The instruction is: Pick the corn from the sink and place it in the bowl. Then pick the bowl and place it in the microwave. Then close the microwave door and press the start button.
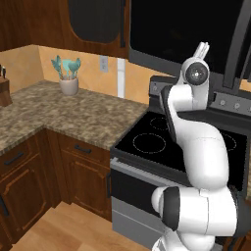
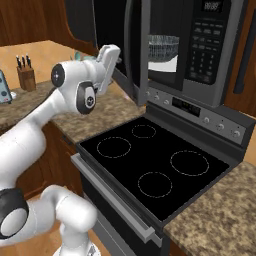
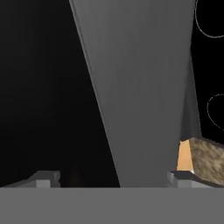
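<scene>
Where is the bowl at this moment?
In the right base view, the bowl sits inside the open microwave, above the stove, just left of the microwave's button panel and right of the open microwave door.

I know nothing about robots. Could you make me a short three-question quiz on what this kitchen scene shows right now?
1. True or false: the bowl already sits inside the microwave.
2. The microwave door is: A) shut, B) open, C) missing.
3. What appliance sits directly below the microwave?

Key
1. True; the bowl shows through the opening.
2. B; the door stands swung out, with the open gripper right beside it.
3. The black glass-top stove.
</scene>
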Motion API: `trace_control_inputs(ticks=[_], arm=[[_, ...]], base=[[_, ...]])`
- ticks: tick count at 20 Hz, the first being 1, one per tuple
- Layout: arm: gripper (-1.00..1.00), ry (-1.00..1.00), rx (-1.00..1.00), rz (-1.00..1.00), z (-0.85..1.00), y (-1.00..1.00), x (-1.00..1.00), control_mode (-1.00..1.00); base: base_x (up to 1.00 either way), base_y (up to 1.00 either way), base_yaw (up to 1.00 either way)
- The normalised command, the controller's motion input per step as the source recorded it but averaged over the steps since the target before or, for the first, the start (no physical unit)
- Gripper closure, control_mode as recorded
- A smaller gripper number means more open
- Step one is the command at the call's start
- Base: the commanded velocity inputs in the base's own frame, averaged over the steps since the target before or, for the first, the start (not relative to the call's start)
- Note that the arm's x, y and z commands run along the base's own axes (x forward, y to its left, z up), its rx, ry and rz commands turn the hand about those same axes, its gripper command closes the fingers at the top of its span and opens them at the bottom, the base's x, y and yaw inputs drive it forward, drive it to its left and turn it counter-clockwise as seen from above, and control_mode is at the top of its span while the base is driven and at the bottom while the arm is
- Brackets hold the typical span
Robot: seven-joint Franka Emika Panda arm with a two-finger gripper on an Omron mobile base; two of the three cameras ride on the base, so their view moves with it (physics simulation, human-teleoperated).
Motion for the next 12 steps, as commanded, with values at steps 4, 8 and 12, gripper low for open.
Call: trace_control_inputs(ticks=[4,8,12], arm=[[-1.00,0.00,0.09,0.00,0.00,-0.40,0.78,-1.00],[-1.00,0.00,0.08,0.00,0.00,-0.41,0.78,-1.00],[-1.00,0.00,0.05,0.00,-0.03,-0.37,0.81,-1.00]], base=[[0.00,0.00,0.00],[0.00,0.00,0.00],[0.00,0.00,0.00]])
